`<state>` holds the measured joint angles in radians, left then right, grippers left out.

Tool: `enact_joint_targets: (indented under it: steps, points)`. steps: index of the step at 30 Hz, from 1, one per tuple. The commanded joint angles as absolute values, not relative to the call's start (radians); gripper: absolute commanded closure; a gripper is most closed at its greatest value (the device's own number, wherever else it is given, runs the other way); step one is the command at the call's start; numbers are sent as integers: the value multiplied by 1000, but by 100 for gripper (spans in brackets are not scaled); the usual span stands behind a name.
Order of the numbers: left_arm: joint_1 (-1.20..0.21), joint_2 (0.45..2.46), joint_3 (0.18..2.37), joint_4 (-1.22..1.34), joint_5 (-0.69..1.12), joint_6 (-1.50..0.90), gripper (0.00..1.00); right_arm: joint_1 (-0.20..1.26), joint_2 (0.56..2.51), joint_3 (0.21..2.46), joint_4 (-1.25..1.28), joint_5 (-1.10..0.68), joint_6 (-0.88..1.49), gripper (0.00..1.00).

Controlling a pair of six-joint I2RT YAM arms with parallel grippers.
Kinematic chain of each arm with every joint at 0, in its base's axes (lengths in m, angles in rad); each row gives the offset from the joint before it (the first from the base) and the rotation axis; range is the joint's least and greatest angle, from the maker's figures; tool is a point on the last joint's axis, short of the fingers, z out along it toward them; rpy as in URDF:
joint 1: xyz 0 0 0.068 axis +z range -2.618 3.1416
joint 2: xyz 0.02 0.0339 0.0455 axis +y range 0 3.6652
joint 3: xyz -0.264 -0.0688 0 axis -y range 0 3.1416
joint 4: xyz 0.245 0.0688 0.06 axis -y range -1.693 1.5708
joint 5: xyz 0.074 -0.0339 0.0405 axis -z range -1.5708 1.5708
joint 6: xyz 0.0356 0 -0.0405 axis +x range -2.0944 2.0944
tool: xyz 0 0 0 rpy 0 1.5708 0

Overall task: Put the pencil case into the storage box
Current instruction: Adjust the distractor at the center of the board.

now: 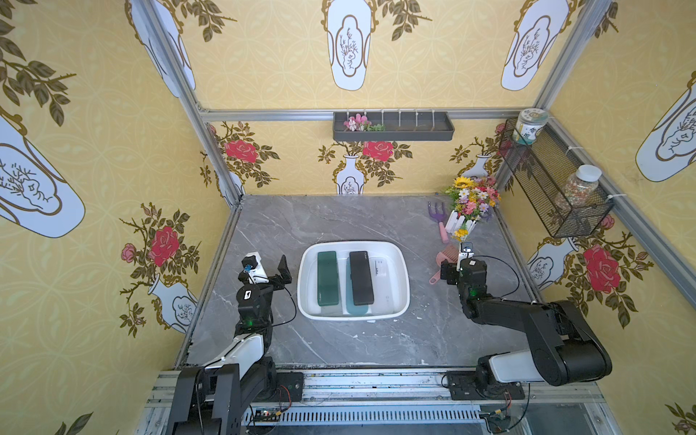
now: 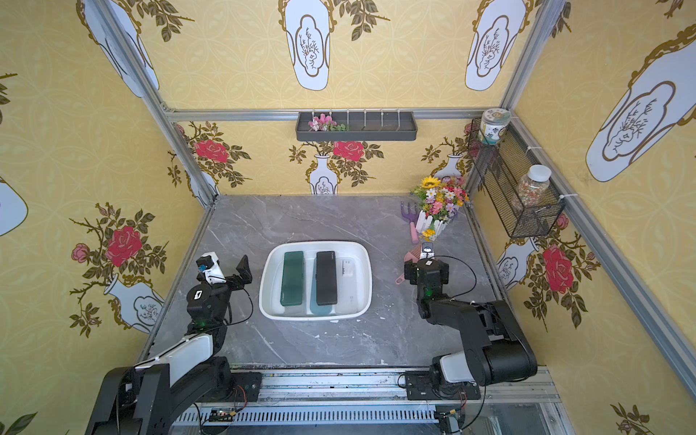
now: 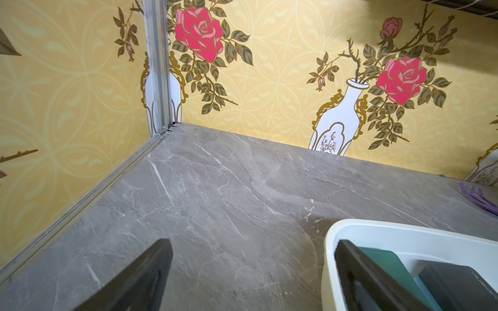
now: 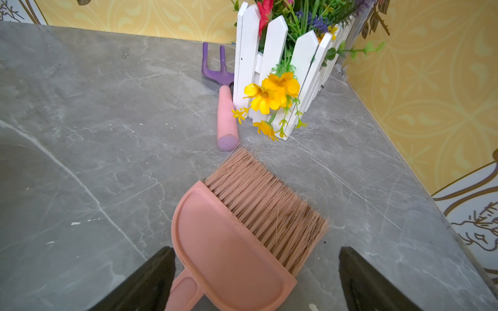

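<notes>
The storage box (image 1: 303, 290) (image 2: 264, 290) is a shallow white tub in the middle of the grey marble table. Inside it lie a dark green pencil case (image 1: 327, 278) (image 3: 388, 264) and a black pencil case (image 1: 360, 278) (image 3: 455, 282), with a light blue one (image 1: 357, 309) under the black one and a white one (image 1: 381, 268) at the right. My left gripper (image 1: 283, 272) (image 3: 252, 247) hovers just left of the box, open and empty. My right gripper (image 1: 462, 272) (image 4: 256, 255) is right of the box, open above a pink hand brush (image 4: 231, 242), not gripping it.
A purple hand fork (image 1: 438, 220) (image 4: 219, 80) and a white picket planter of flowers (image 1: 469, 211) (image 4: 272, 67) stand at the back right. A dark grey divided tray (image 1: 393, 130) hangs on the back wall. A black mesh basket (image 1: 546, 180) with two jars hangs on the right wall.
</notes>
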<state>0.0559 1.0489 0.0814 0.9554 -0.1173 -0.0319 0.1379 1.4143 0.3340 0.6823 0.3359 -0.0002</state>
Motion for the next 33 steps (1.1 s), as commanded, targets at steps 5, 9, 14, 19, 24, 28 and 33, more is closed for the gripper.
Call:
enact_joint_targets:
  steps: [5,9,14,19,24,28,33]
  points:
    - [57,1202,91,1056,-123,-42,0,140,1413,334,722,345,2,3]
    - [35,1315,96,1141,-104,0,0,140,1416,336,721,344,3,3]
    - [35,1331,84,1173,-145,-15,0,137,1418,344,709,333,5,3]
    - [36,1334,84,1174,-147,-17,0,135,1419,347,702,333,5,3]
    - [35,1334,84,1174,-147,-17,0,132,1512,497,486,328,9,3]
    - [36,1335,86,1174,-147,-17,0,134,1841,906,-39,177,-16,3]
    - [37,1335,86,1176,-146,-19,0,187,1992,1100,-272,-245,-278,27]
